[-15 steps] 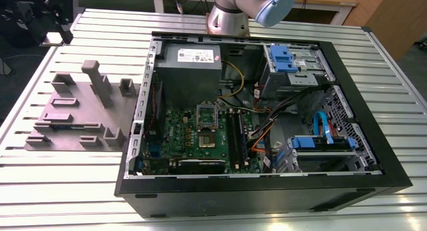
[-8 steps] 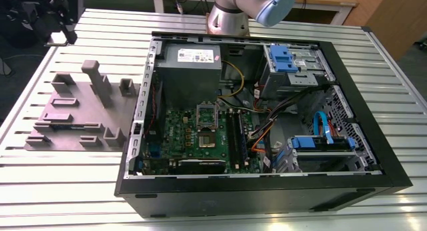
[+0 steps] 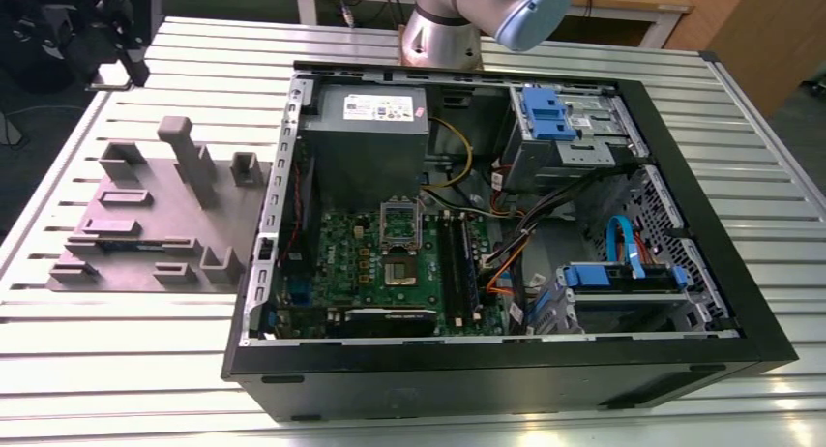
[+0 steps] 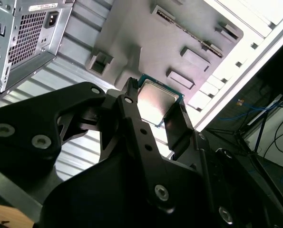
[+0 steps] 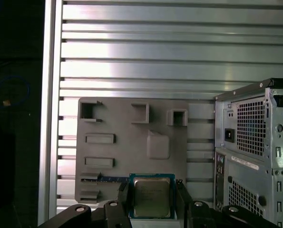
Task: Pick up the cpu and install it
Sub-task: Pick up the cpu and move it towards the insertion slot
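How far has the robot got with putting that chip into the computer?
Picking up looks done: the fingers grip the cpu by its edges, away from the grey tray. Installing is left: the cpu is not yet at the socket frame inside the open computer case.

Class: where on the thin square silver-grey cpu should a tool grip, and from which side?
Grip the thin square silver-grey cpu by two opposite edges, coming square onto its flat top: a thin plate offers no other hold. The black tool holds it so.
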`<state>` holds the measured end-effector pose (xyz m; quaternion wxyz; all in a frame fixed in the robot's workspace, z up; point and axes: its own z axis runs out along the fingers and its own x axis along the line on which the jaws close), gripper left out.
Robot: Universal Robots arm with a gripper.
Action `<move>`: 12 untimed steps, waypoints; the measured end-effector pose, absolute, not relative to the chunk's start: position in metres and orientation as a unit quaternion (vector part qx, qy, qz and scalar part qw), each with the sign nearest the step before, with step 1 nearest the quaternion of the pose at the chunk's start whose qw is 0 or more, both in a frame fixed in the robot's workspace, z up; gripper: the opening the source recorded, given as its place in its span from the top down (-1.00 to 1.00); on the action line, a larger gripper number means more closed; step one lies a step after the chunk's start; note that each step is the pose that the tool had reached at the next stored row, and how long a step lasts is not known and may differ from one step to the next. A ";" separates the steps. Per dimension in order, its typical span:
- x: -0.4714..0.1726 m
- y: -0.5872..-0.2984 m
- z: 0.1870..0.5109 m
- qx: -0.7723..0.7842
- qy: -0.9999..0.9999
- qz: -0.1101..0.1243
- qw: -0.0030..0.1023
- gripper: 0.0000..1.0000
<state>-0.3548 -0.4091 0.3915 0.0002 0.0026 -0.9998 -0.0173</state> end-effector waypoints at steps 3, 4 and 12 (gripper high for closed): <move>-0.355 -0.414 0.391 0.003 -1.000 -0.017 0.000 0.06; -0.355 -0.415 0.391 0.003 -1.000 -0.017 0.000 0.06; -0.344 -0.418 0.391 0.002 -1.000 -0.017 0.001 0.06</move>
